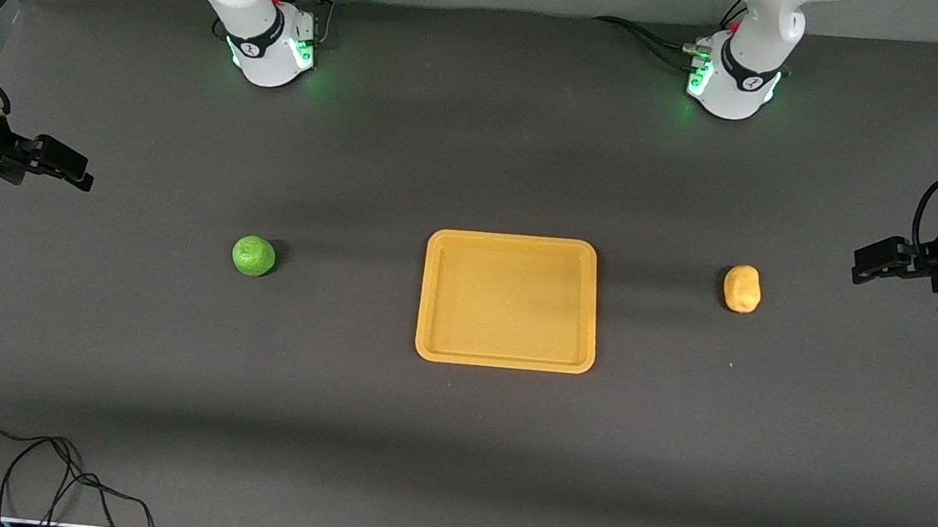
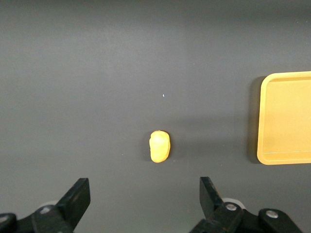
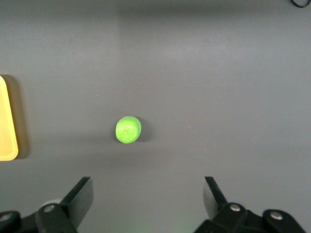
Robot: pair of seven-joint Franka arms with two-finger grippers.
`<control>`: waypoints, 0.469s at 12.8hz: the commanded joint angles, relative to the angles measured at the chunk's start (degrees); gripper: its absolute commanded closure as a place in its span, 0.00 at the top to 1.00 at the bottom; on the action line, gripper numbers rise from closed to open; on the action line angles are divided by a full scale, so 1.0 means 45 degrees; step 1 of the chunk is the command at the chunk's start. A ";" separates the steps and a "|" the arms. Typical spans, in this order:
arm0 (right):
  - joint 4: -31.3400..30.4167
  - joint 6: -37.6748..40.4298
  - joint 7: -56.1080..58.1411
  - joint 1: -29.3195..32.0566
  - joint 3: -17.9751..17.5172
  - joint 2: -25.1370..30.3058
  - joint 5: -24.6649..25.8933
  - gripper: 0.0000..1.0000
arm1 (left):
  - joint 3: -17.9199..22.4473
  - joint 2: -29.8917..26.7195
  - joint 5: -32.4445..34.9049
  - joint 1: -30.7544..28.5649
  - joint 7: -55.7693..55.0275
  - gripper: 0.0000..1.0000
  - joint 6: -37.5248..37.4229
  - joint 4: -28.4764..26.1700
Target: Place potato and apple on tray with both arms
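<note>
The yellow-orange tray [image 1: 508, 300] lies at the table's middle, with nothing on it. The green apple [image 1: 254, 256] sits on the mat toward the right arm's end; it also shows in the right wrist view [image 3: 128, 130]. The yellow-tan potato [image 1: 742, 288] sits toward the left arm's end; it also shows in the left wrist view [image 2: 160, 146]. My right gripper [image 1: 73, 172] is open and empty, up in the air over the mat at the right arm's end, apart from the apple. My left gripper [image 1: 864, 269] is open and empty over the mat at the left arm's end, apart from the potato.
A black cable [image 1: 27, 471] lies looped on the mat near the front edge at the right arm's end. The two arm bases [image 1: 270, 51] [image 1: 732, 82] stand along the edge farthest from the front camera. The tray's edge shows in both wrist views [image 2: 286, 119] [image 3: 7, 121].
</note>
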State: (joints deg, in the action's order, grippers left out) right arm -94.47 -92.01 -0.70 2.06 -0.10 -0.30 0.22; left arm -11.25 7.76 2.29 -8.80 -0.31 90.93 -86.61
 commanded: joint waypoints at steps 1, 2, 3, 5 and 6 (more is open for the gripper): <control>0.0350 0.0291 0.0176 -0.0009 -0.0017 -0.0127 0.0186 1.00 | 0.0019 0.0033 0.0000 0.0003 -0.0107 1.00 -0.0128 0.0105; 0.0389 0.0291 0.0157 -0.0010 -0.0017 -0.0147 0.0186 1.00 | 0.0019 0.0014 0.0000 0.0042 -0.0107 1.00 -0.0186 0.0086; 0.0428 0.0291 0.0195 -0.0010 -0.0036 -0.0225 0.0186 1.00 | 0.0019 0.0033 0.0000 0.0061 -0.0126 1.00 -0.0244 0.0086; 0.0428 0.0291 0.0176 -0.0010 -0.0036 -0.0245 0.0166 1.00 | 0.0039 -0.0199 -0.0019 -0.0055 -0.0010 1.00 -0.0362 -0.0611; 0.0428 0.0291 0.0157 -0.0010 -0.0036 -0.0264 0.0166 1.00 | 0.0078 -0.0607 -0.0020 -0.0094 -0.0009 1.00 -0.0362 -0.1623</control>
State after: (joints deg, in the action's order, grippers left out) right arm -94.43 -92.01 -0.70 2.06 -0.10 -0.47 0.22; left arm -11.22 7.81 2.28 -8.88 -0.31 89.47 -87.74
